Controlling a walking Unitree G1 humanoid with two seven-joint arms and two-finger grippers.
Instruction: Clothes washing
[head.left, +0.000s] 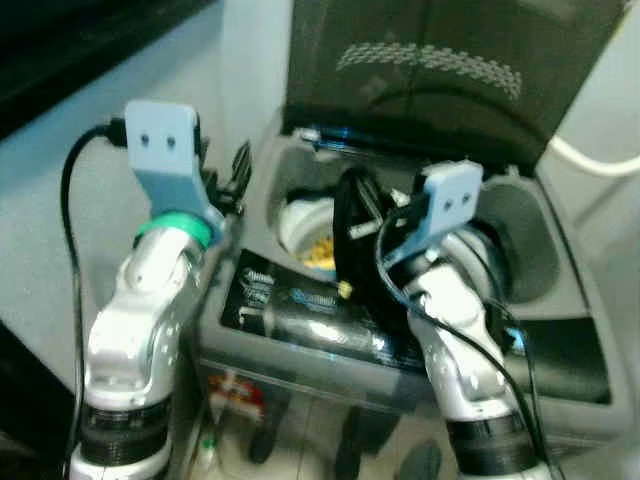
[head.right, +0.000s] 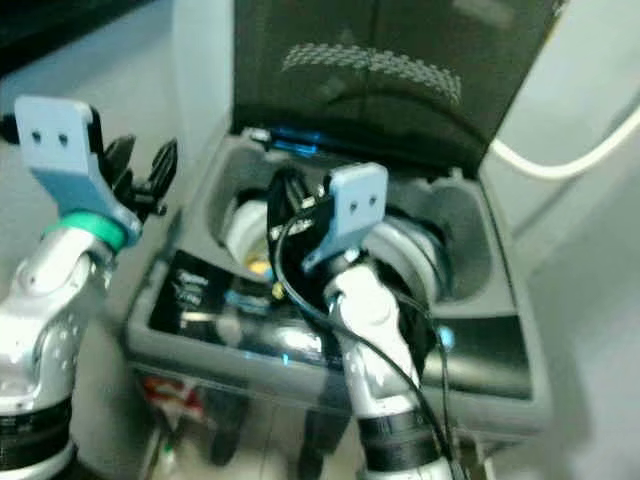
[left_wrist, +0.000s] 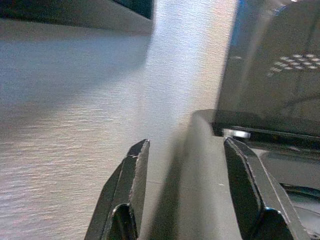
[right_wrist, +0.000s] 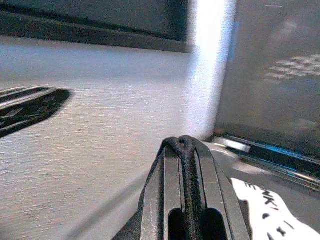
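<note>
Our right gripper (head.right: 290, 205) pinched a black garment (head.left: 352, 235) hanging over the washer's (head.left: 300, 350) open tub (head.left: 300, 222), its lid (head.left: 440, 70) up. We judged loading underway, not finished. Our left gripper (left_wrist: 187, 155) hovered spread beside the washer's corner.

Both silver arms are bent up at the elbow with the wrists raised, each with a pale blue camera bracket on top. The left tool (head.right: 140, 170) sits out on the left side, its two black fingers (left_wrist: 131, 190) spread apart with a clear gap between them. The right tool (head.left: 352, 215) is up nearer the middle, fingers (right_wrist: 184, 175) pressed together around a thin dark cord-like strip. Black cables loop off both wrists.
</note>
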